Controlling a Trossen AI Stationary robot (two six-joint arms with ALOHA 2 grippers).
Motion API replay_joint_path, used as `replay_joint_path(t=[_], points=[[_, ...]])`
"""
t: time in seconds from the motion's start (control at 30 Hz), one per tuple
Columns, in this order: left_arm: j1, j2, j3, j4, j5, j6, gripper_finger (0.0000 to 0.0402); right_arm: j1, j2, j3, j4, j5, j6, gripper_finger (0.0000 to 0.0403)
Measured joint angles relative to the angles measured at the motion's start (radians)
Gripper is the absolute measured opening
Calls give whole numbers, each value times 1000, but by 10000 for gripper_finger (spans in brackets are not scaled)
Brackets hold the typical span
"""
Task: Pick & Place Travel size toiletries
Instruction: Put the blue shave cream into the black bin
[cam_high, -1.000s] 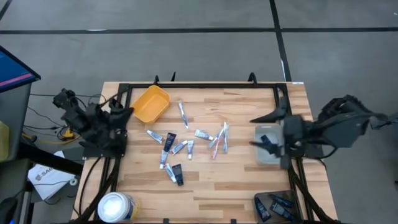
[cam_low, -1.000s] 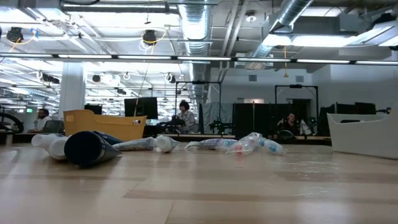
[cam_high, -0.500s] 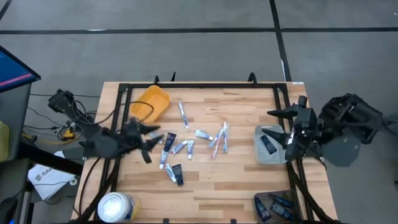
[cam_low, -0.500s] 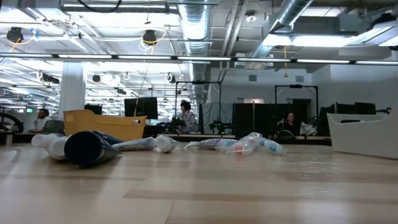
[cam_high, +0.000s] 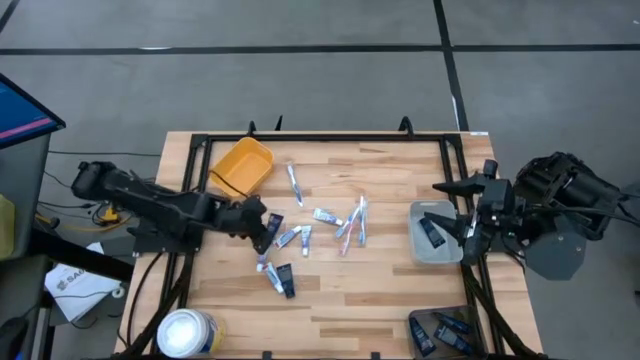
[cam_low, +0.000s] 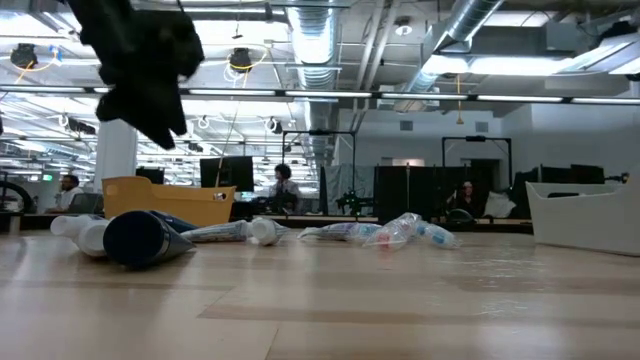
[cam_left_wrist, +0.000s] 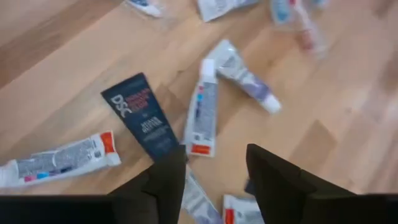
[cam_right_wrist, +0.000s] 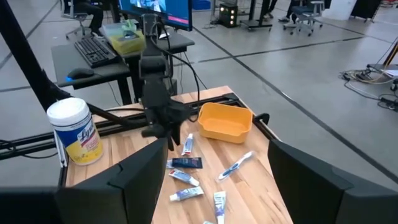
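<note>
Reaching in from the table's left edge, the left gripper (cam_high: 262, 226) hangs above the near-left part of the scattered travel size toiletries (cam_high: 300, 235), its fingers (cam_left_wrist: 165, 180) spread apart with nothing between them. Directly past those fingers lies a black flat tube (cam_left_wrist: 142, 116) and, just beside it, a white tube with blue and red print (cam_left_wrist: 202, 111); another white tube (cam_left_wrist: 59, 158) rests off to one side, apart from the black one. The toiletries lie loose on the wooden table (cam_high: 390, 300), spread across its middle between the yellow bin (cam_high: 241, 166) and a grey tray (cam_high: 436, 235) at the right side. One dark tube (cam_high: 431, 231) lies in that tray. The right gripper (cam_high: 468, 215) waits over the table's right edge, beside the tray, its fingers (cam_right_wrist: 140, 177) wide apart and empty.
</note>
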Motion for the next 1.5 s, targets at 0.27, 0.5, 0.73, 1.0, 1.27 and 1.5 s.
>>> replay_joint_path(t=[0.27,0.5,0.73,1.0,1.27,1.5], points=[[51,170,0,0,0,24,216,0,0,0,0,0,0,271],[59,288,0,3,24,-28,225,-1,0,0,0,-2,0,271],[59,355,0,19,24,-29,220,-1,0,0,0,-3,0,271],[79,404,3,30,42,-29,218,-1,0,0,0,-3,0,271],[94,397,0,42,70,-29,154,-1,0,0,0,-3,0,271],[106,379,0,49,106,-29,117,-1,0,1,0,-3,0,271]])
